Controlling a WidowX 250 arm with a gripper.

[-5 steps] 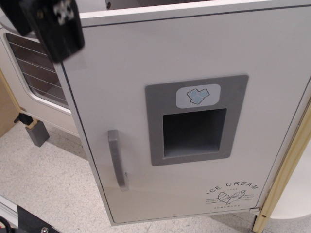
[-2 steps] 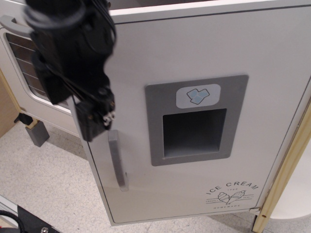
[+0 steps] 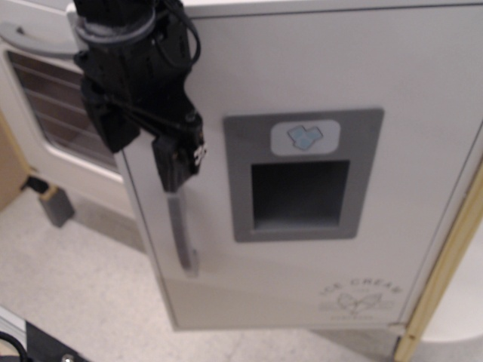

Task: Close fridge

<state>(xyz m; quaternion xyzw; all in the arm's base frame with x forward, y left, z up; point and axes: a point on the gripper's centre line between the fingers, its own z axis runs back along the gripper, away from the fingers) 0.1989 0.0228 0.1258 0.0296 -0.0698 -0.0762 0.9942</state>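
Hanging at the upper left of the view, the gripper [image 3: 179, 162] was a dark, blurred mass with cables looped round it, its lower tip lying against or just in front of the fridge [image 3: 317, 83] door. Whether its fingers were apart or together could not be told; the blur and the angle hid the tips.

The door filled the frame to the right of the gripper and below it. Its free edge ran just to the gripper's left, slanting down and rightward, and the far side, by the wooden post [image 3: 441, 264], was well away to the right. Directly beneath the gripper's tip stood the handle [image 3: 181, 234], a grey bar with its long axis upright, roughly in line with that free edge. The grey dispenser panel [image 3: 302, 173] sat to the right, near but apart from the gripper.

That placement was what mattered, in my judgement: the gripper sat over the door's swinging side, far from the hinge, so a push straight into the face would probably turn the door shut with little effort. A slide leftward off the edge looked the chief risk.

Behind the gripper, to its left, the oven door [image 3: 60, 121] with its window showed.
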